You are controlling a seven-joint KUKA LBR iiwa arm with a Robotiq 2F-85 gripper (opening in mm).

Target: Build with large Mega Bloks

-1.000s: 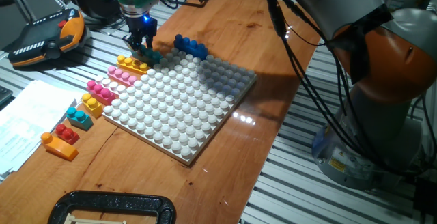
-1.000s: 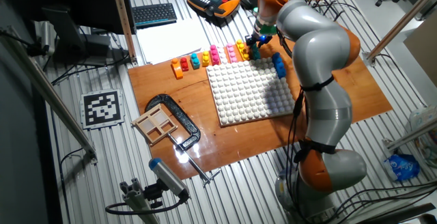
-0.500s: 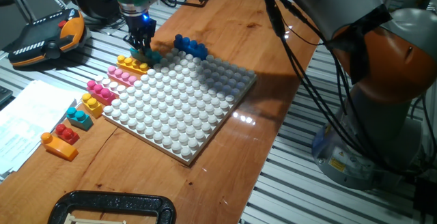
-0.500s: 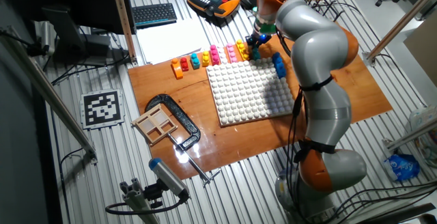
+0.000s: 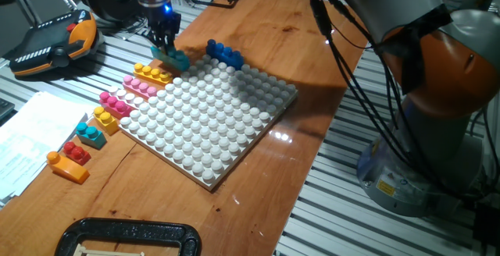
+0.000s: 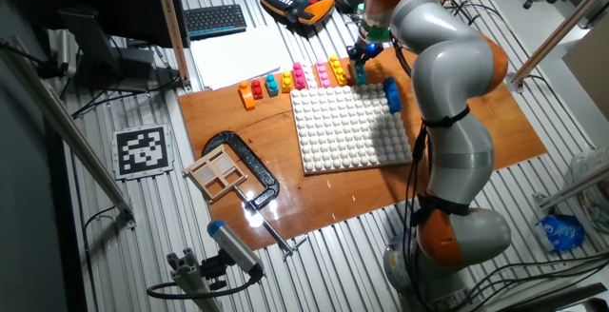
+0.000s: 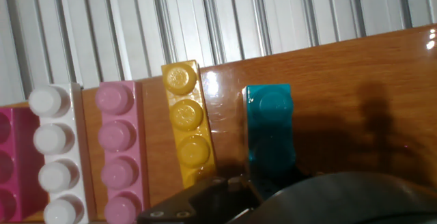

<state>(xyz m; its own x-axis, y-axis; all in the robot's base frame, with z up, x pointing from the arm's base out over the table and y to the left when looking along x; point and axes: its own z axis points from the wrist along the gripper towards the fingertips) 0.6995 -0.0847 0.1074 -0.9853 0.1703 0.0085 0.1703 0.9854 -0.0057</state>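
My gripper [image 5: 166, 45] is shut on a teal brick [image 5: 175, 59] and holds it just above the far left corner of the white studded baseplate [image 5: 211, 119]. In the hand view the teal brick [image 7: 270, 125] runs down between my fingers, above the wooden board. A blue brick [image 5: 225, 53] sits at the baseplate's far edge. A yellow brick [image 5: 152, 72], a pink brick [image 5: 141, 87] and a magenta brick [image 5: 117, 104] lie in a row left of the plate. From the other fixed view my gripper [image 6: 362, 60] is at the plate's far corner.
More small bricks, yellow [image 5: 105, 118], teal, red [image 5: 91, 135] and orange [image 5: 69, 161], continue the row toward the front. A black clamp [image 5: 129, 236] lies at the board's front edge. White papers [image 5: 27, 143] and a teach pendant [image 5: 55, 41] lie to the left.
My gripper has risen and moved slightly right with the teal brick in it. The baseplate and the blue brick on it have shifted a little to the right.
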